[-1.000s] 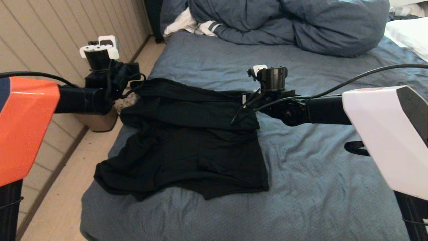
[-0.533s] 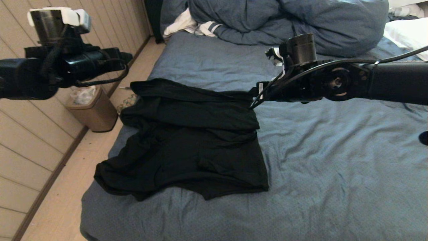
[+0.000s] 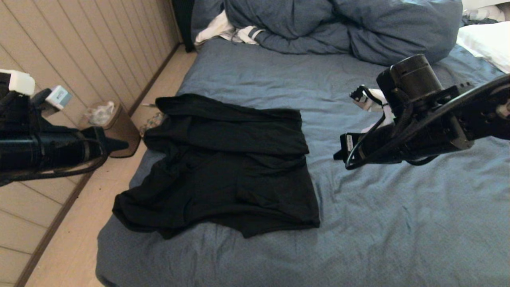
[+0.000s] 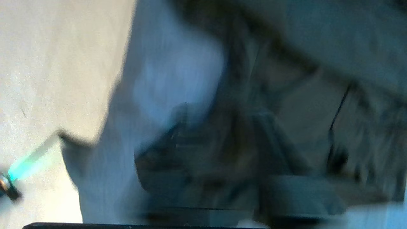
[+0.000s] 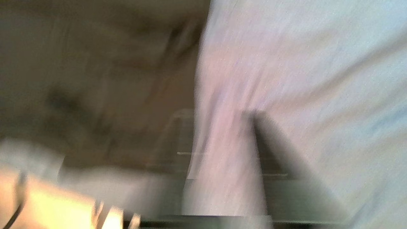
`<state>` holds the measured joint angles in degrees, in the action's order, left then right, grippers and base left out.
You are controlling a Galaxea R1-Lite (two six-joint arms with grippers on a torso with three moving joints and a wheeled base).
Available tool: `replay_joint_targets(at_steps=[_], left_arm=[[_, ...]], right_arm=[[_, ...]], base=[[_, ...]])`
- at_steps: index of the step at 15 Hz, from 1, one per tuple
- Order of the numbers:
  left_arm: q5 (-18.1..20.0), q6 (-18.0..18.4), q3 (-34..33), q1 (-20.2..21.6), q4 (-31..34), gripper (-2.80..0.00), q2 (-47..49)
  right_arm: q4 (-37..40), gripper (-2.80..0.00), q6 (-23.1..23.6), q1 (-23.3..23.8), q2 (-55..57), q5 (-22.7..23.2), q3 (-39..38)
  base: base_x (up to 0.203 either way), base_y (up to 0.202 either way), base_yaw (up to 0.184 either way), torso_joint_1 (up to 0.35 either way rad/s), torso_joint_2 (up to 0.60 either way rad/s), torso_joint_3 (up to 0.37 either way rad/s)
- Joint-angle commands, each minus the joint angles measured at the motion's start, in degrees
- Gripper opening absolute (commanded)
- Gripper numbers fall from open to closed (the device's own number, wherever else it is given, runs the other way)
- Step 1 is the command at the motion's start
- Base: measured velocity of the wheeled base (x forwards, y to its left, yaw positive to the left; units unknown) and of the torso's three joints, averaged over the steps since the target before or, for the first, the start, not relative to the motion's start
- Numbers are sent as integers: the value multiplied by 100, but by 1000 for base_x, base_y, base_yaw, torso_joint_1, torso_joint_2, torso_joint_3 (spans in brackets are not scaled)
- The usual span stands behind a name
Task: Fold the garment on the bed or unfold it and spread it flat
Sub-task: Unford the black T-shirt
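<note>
The black T-shirt lies plain side up on the left part of the bed. Its far part is folded over toward me, and its left sleeve hangs at the mattress edge. No graphic or lettering shows. My left gripper hovers over the floor, left of the shirt and clear of it. My right gripper hangs above bare sheet just right of the shirt. In the right wrist view the right gripper is nearly closed, with only sheet between its fingers and the dark shirt off to one side.
A bunched blue-grey duvet and a white striped cloth lie at the head of the bed. A white pillow sits at the far right. A small bin stands on the floor by the panelled wall.
Both arms have drawn away from the shirt's far edge. The left swung out left over the floor; the right moved right and nearer to me. The shirt has not moved.
</note>
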<state>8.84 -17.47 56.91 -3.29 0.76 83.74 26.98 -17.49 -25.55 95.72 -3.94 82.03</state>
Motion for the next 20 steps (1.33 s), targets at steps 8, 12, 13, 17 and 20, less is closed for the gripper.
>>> replay_joint_targets(at_steps=[8,12,13,17,20], left_arm=[[389,295,-2326,372,-2183,-280,239],[768,907,-2653,831,-2369,0,51],[769,911,-2696,837,-2340,0,-31],[835,902,-2965,838,-2398,0,118],[1102,869,-2914,838,-2414,0,426]], right_arm=[[37,-280,-148,-46,17,507,-996],[-551,0,-220,-105,-51,500,-1341],[-561,0,-205,-115,-105,499,-1437],[-585,0,-200,-110,-152,499,-1541],[-870,0,-202,-117,-186,501,-1550]], base=[[0,0,0,0,0,0],[0,0,0,0,0,0],[0,0,0,0,0,0],[0,0,0,0,0,0],[0,0,0,0,0,0]])
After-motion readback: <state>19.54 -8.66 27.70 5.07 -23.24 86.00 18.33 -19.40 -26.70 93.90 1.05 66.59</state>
